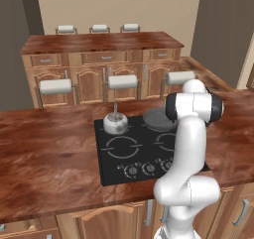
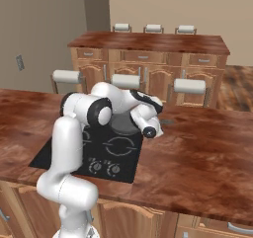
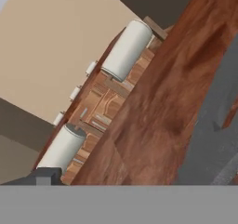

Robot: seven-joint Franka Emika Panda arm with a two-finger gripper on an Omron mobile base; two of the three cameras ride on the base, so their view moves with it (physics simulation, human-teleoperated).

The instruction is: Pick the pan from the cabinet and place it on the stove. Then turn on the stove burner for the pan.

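a glossy white arm (image 1: 187, 149) built of rounded, tube-like segments, with bulbous white housings at the joints. dark grey to black bands and discs mark the joints, and one wide black ring circles the elbow. a black stripe runs along the forearm.

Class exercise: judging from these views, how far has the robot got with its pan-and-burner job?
Done: the pan sits on the stove, to the kettle's right. In hand: the gripper is open, holding nothing, beside the pan. Left: turning a knob for the pan's burner.
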